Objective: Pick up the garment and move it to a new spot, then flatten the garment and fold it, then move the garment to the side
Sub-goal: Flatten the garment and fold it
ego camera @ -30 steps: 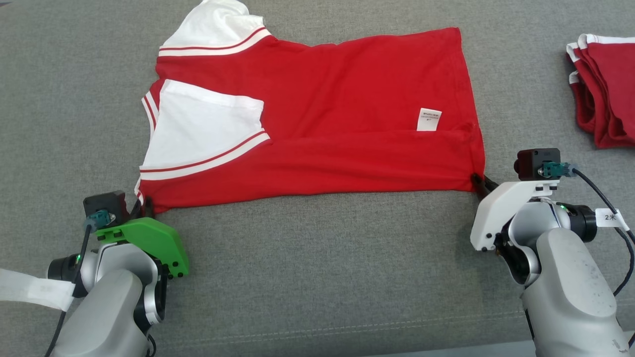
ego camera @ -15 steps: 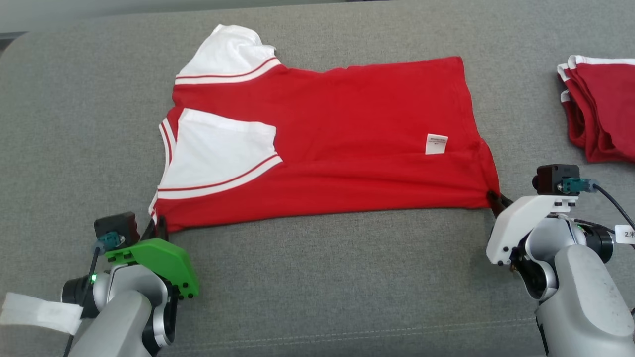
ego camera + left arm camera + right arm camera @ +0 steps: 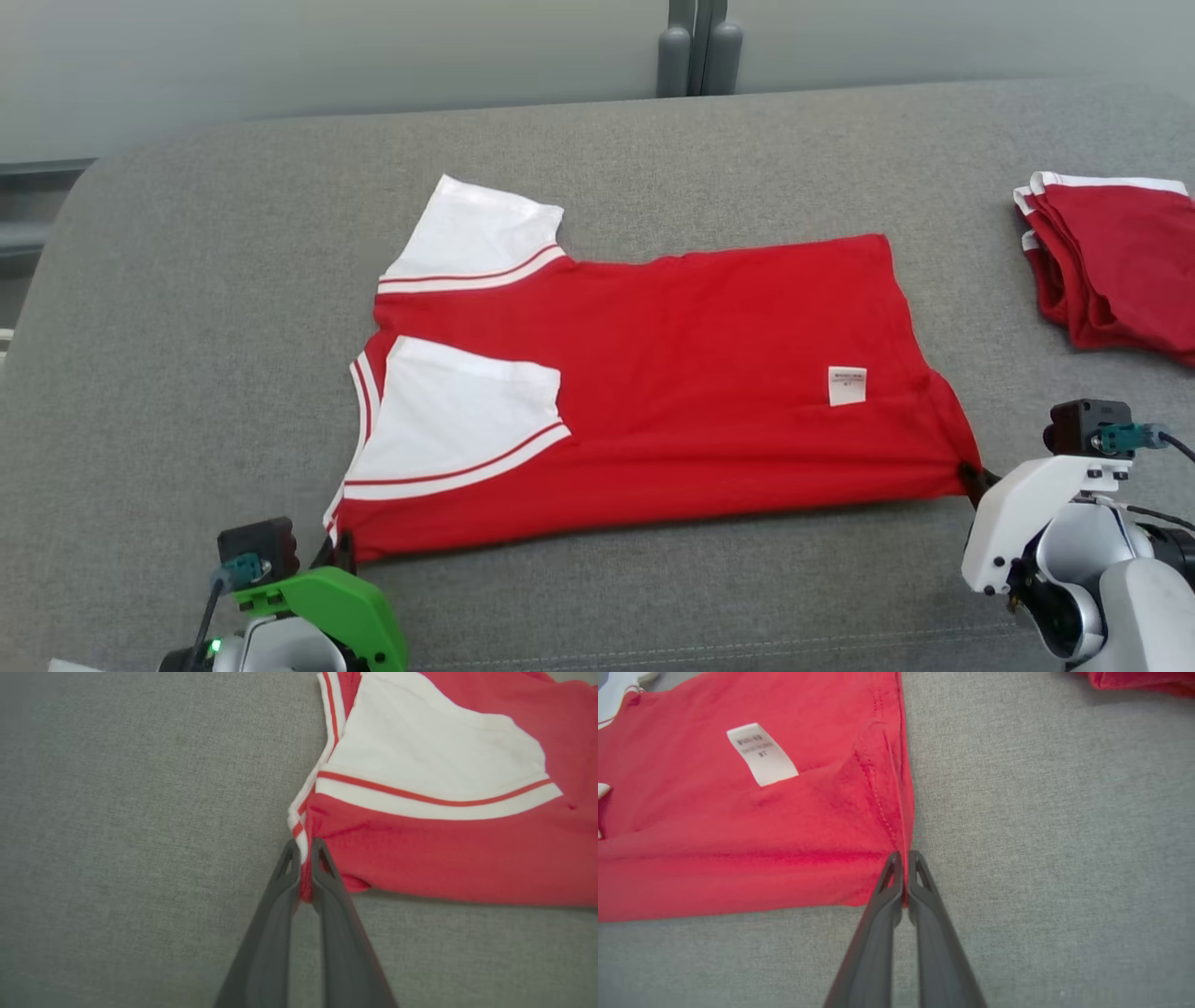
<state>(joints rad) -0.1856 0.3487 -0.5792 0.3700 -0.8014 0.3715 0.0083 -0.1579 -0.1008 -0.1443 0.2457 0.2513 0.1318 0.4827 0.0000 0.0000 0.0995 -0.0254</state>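
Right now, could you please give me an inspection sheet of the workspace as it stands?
Surface: grey fabric cushion, with a stitched seam near its front edge.
Job's things: red T-shirt spread on the cushion, one white sleeve folded onto the body, care label showing.
Clutter: pile of folded red garments at the far right, apart from the T-shirt.
End effectors: left end effector shut on the T-shirt's near corner at the sleeve end; right end effector shut on its near hem corner.
Cables: black cable at the right wrist camera, off the cloth.
Surroundings: pale wall and grey posts behind.
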